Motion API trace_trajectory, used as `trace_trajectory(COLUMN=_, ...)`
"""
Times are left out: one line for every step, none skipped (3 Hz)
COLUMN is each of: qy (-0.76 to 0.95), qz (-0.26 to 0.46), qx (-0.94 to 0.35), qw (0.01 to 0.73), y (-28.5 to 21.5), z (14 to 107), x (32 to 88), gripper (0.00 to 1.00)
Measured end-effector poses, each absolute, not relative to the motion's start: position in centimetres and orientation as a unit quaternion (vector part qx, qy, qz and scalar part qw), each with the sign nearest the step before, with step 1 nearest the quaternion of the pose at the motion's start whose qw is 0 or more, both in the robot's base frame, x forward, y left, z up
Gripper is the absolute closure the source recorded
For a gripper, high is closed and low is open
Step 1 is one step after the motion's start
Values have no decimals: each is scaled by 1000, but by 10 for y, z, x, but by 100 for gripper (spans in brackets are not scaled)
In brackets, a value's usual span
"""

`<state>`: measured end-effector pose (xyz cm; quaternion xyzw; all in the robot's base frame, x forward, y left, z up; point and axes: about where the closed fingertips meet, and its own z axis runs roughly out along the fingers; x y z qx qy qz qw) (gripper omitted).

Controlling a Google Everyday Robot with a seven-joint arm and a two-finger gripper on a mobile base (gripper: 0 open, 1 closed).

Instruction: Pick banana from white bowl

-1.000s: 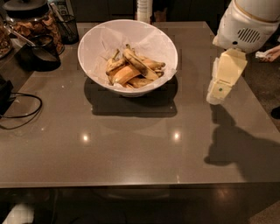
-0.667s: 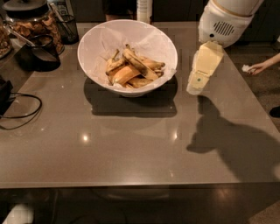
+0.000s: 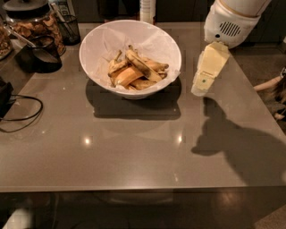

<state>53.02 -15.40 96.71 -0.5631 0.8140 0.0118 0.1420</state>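
The white bowl [image 3: 99,41], wide and lined with crinkled white paper, stands at the back middle of the grey table [image 3: 134,147]. It holds a pile of bananas. The banana [image 3: 139,64], long, dull yellow with dark brown blotches, lies across the top of the pile, above cleaner orange-yellow ones [image 3: 127,76]. My gripper [image 3: 200,88], cream-coloured below a white wrist housing [image 3: 228,22], hangs tilted just to the right of the bowl, level with its rim and above the table. It holds nothing that I can see.
A dark glass jar of snacks [image 3: 33,22], a black mesh cup [image 3: 69,27] and a black dish [image 3: 38,56] stand at the back left. A black cable [image 3: 22,114] loops at the left edge. A white bottle [image 3: 147,10] stands behind the bowl.
My gripper has moved left across the table's right side, from a little right of the bowl to close beside its right rim. The bowl and bananas have not moved.
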Motion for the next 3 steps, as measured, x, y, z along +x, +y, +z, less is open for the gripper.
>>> trace_trajectory(qy=815, qz=35, qx=-560, qw=143, y=-119, z=971, x=541, gripper=0)
trace_trajectory(qy=824, qz=63, qx=-546, qw=141, y=-89, z=973, x=555, gripper=0)
trace_trajectory(qy=833, qz=77, qx=-529, qw=140, y=-72, z=974, x=570, gripper=0)
